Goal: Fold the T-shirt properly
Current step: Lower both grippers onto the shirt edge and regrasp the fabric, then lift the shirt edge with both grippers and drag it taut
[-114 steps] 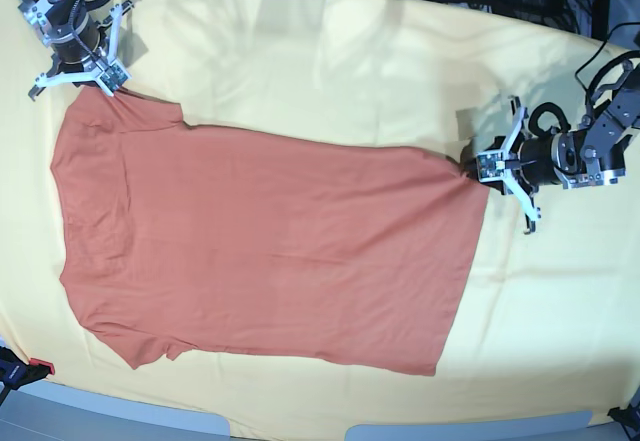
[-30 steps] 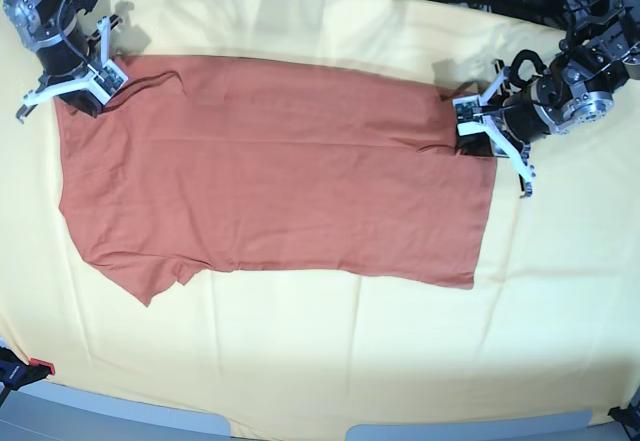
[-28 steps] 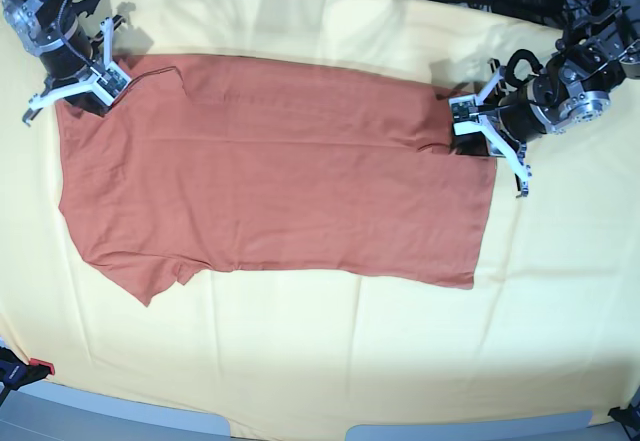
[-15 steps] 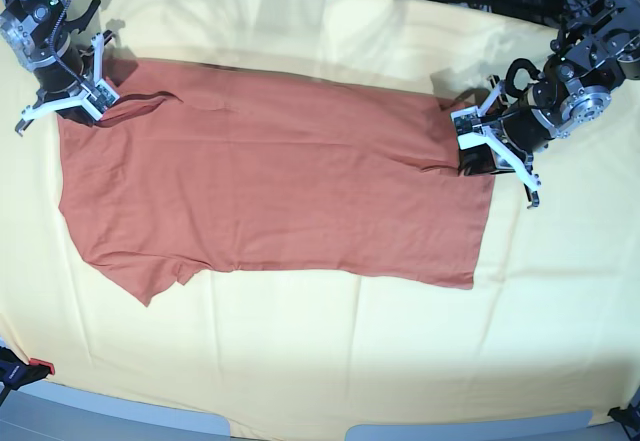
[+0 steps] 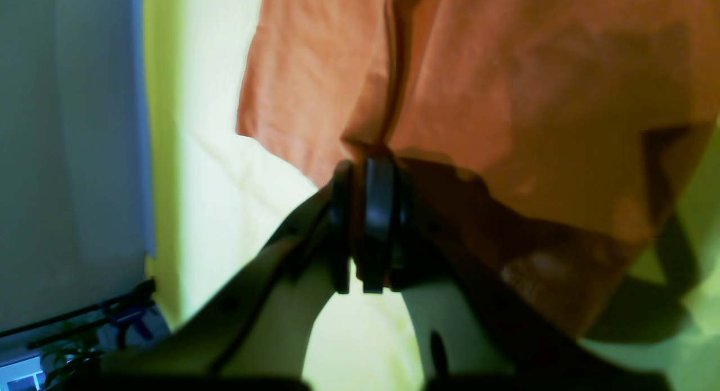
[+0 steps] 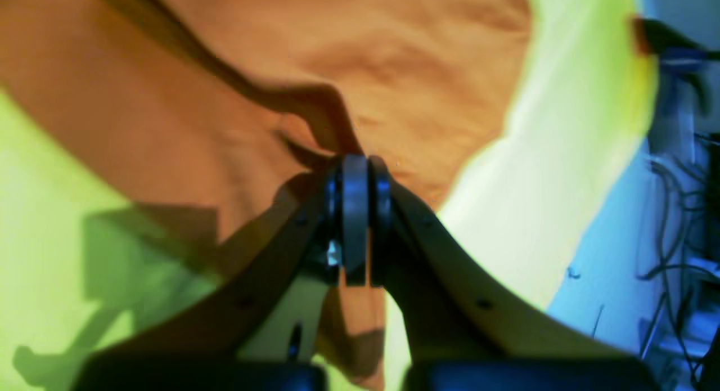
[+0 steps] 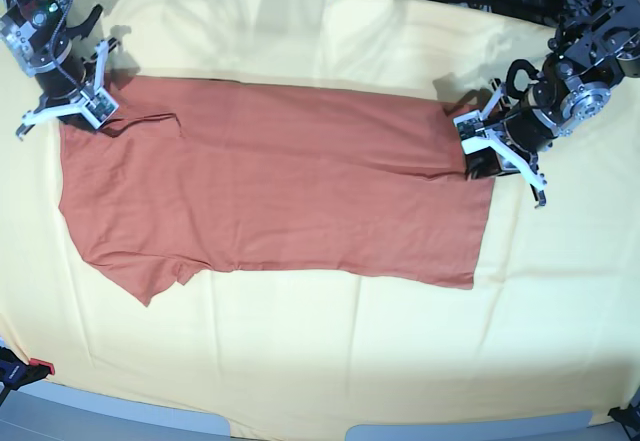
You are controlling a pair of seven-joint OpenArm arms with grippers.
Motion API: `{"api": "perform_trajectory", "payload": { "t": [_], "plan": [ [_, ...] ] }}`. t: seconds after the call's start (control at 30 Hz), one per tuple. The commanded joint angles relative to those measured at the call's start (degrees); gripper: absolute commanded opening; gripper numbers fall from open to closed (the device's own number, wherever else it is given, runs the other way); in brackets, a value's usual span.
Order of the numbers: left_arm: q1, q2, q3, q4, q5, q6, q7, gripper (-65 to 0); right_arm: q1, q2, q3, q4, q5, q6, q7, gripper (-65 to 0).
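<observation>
The T-shirt (image 7: 270, 196) lies flat on the table's yellow cloth (image 7: 330, 361), long axis running left to right across the base view. Its near edge sits around mid-table, with one sleeve poking out at the near left. Everything hinges on the folded-over edge, since that's where both arms have hold. The left pincer (image 7: 478, 151) is pressed together on the right hem corner, so the shirt spreads away to its left and toward the near side. The right pincer (image 7: 82, 104) is pinching the left shoulder corner. Looks to me like the folded-over edge has to come toward the near one, both arms moving evenly.
</observation>
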Motion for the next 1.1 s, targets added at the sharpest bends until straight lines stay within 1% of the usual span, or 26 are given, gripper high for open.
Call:
{"api": "perform_trajectory", "payload": {
  "t": [0.0, 0.03, 0.07, 0.1, 0.13, 0.17, 0.2, 0.23, 0.27, 0.3, 0.37, 0.4, 0.47, 0.53, 0.57, 0.6, 0.63, 0.7, 0.73, 0.77, 0.8, 0.83, 0.87, 1.07],
  "plan": [
    [-0.8, -0.7, -0.5, 0.7, 0.2, 1.1, -0.6, -65.0, 0.3, 0.9, 0.6, 0.6, -0.3, -1.2, 1.1, -65.0],
    [-0.8, -0.4, -0.5, 0.7, 0.2, 1.1, -0.6, -65.0, 0.3, 0.9, 0.6, 0.6, -0.3, -1.8, 1.1, -65.0],
    [-0.8, -0.2, -0.5, 0.7, 0.2, 0.9, -0.6, -65.0, 0.3, 0.9, 0.6, 0.6, -0.3, -2.5, 1.0, -62.8],
    [-0.8, -0.1, -0.5, 0.7, 0.3, 0.9, -0.6, -63.5, 0.3, 0.9, 0.6, 0.6, -0.4, -3.5, 1.0, -54.0],
    [-0.8, -0.1, -0.5, 0.7, 0.3, 0.9, -0.6, -56.6, 0.3, 0.9, 0.6, 0.6, -0.7, -4.6, 0.9, -43.7],
    [-0.9, -0.1, -0.5, 0.7, 0.3, 0.9, -0.1, -47.9, 0.3, 0.9, 0.6, 0.6, -0.7, -5.5, 0.8, -33.7],
    [-0.9, -0.1, -0.5, 0.7, 0.3, 0.9, 0.7, -38.8, 0.3, 0.9, 0.6, 0.6, -0.7, -6.3, 0.8, -25.6],
    [-0.9, -0.1, -0.5, 0.7, 0.3, 0.9, 1.0, -29.8, 0.3, 0.9, 0.6, 0.6, -0.7, -7.2, 0.7, -20.7],
    [-0.8, -0.1, -0.5, 0.7, 0.3, 0.9, 1.2, -23.5, 0.3, 0.9, 0.6, 0.6, -0.7, -8.1, -0.1, -19.6],
    [-0.8, -0.2, -0.5, 0.7, 0.3, 0.9, 1.6, -20.6, 0.3, 0.9, 0.6, 0.6, -0.8, -9.1, -0.8, -19.6],
    [-0.9, -0.2, -0.5, 0.7, 0.3, 0.2, 2.4, -20.4, 0.3, 0.9, 0.6, 0.6, -2.4, -10.7, -1.1, -19.8],
    [-0.9, -0.2, -0.5, 0.7, 0.3, -1.1, 2.5, -20.4, 0.3, 0.9, 0.6, 0.7, -3.6, -11.4, -1.5, -19.8],
    [-0.8, -0.2, -0.5, 0.7, 0.2, -4.4, 2.8, -20.5, 0.3, 1.0, 0.6, 1.5, -5.5, -12.8, -4.6, -20.2],
    [-0.8, -0.2, -0.5, 0.8, 0.1, -8.6, 3.5, -20.5, 0.2, 1.0, 0.6, 3.4, -5.4, -12.6, -8.5, -22.8],
    [-0.8, -0.5, -0.5, 0.8, -0.4, -10.9, 3.5, -20.5, 0.1, 1.0, 0.6, 4.4, -5.2, -12.0, -10.6, -24.9],
    [-0.8, -0.9, -0.5, 0.8, -1.6, -13.6, 3.5, -20.5, 0.1, 1.0, 0.6, 5.3, -4.5, -10.2, -12.9, -27.0],
    [-0.8, -1.3, -0.5, 0.9, -3.0, -16.7, 3.5, -20.5, 0.1, 1.0, 0.6, 5.8, -4.0, -8.0, -15.1, -28.5],
    [-0.8, -2.3, -0.5, 0.9, -5.6, -23.6, 3.5, -20.5, 0.1, 1.0, 0.6, 6.0, -1.2, -1.7, -18.6, -29.1],
    [-0.8, -2.9, -0.5, 0.9, -6.9, -26.5, 3.5, -20.5, 0.1, 1.0, 0.6, 6.0, 0.7, 1.0, -19.6, -29.1],
    [-0.8, -3.4, -0.5, 0.9, -8.3, -28.8, 3.5, -20.5, -0.3, 1.0, 0.6, 6.0, 2.3, 2.4, -19.9, -29.1],
    [-0.8, -3.8, -0.5, 0.9, -9.5, -30.4, 3.5, -20.5, -0.9, 1.1, 0.6, 6.0, 3.3, 3.6, -19.5, -29.1],
    [-0.8, -4.0, -0.5, 0.9, -10.0, -31.6, 3.5, -20.5, -1.4, 1.1, 0.6, 6.0, 4.2, 4.8, -19.3, -29.1],
    [-0.8, -4.0, -0.5, 0.9, -9.9, -32.0, 3.5, -20.5, -1.9, 1.1, 0.6, 6.0, 4.4, 5.6, -19.1, -29.1],
    [-0.8, -4.0, -0.5, 0.8, -9.3, -32.0, 3.7, -20.5, -2.7, 1.1, 0.6, 3.1, 3.7, 7.0, -18.7, -29.1]
  ]
}}
